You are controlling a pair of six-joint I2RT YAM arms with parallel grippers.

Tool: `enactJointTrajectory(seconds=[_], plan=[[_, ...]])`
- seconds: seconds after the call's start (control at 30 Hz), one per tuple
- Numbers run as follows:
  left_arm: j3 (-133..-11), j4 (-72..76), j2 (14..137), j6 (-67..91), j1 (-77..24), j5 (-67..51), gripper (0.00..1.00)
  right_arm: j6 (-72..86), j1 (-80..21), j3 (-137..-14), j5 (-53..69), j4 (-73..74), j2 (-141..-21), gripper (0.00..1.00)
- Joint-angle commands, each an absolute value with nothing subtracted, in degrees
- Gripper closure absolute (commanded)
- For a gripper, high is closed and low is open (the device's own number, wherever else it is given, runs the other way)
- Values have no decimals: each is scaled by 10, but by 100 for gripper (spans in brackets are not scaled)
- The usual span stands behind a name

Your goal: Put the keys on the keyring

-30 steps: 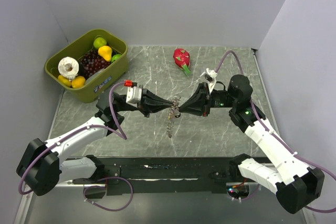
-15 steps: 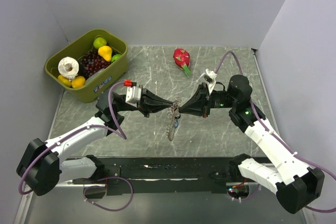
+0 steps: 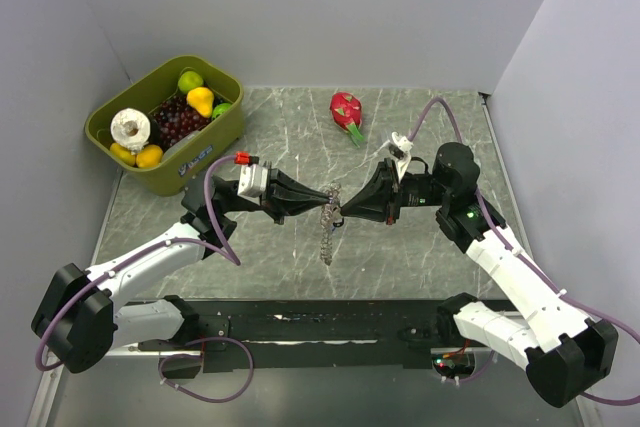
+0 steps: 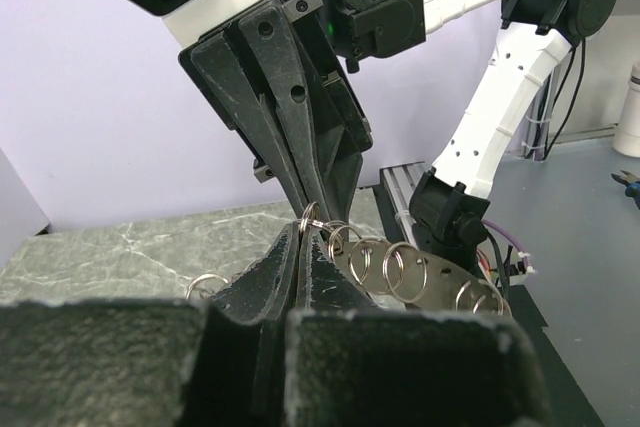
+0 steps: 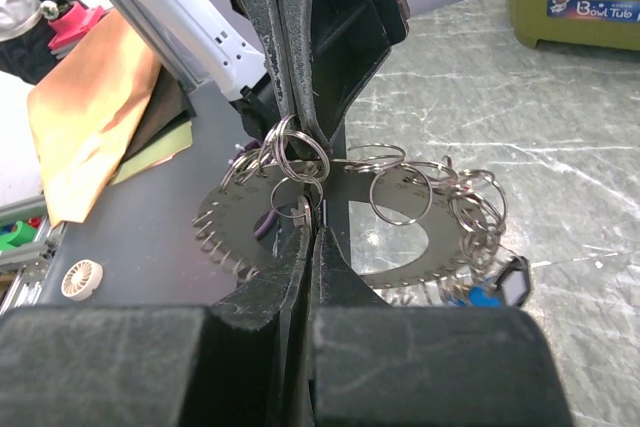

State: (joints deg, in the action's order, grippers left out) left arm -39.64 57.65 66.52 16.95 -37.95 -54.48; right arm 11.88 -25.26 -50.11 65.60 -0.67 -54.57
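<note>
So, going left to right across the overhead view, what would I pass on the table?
bin → left gripper → keyring → right gripper. The dragon fruit lies farther back, over the same stretch as the right gripper, so it has no clear place in the order.

Arms stretched inward; left pincer (image 3: 324, 197) and right pincer (image 3: 344, 210) closed tight, tips meeting.

Above the marble table (image 3: 400, 257), the left gripper (image 3: 321, 196) and right gripper (image 3: 344, 211) meet tip to tip, both pinched onto the keyring (image 3: 326, 232), which dangles between them. A green bin (image 3: 225, 132) of fruit sits far left.
</note>
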Motion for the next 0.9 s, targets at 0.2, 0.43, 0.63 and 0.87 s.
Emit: enactJointTrajectory(seconds=[0.2,0.43,0.63,0.87], plan=[[-420,664,654,190,-378,-548,99,98,-258,-490,650,14,-552,100],[-420,666,652,193,-379,-548,99,92,-272,-494,643,18,-563,100],[-417,662,648,190,-379,-546,99,79,-283,-503,633,36,-570,100],[-417,636,643,174,-379,-554,99,60,-282,-521,607,60,-554,89]])
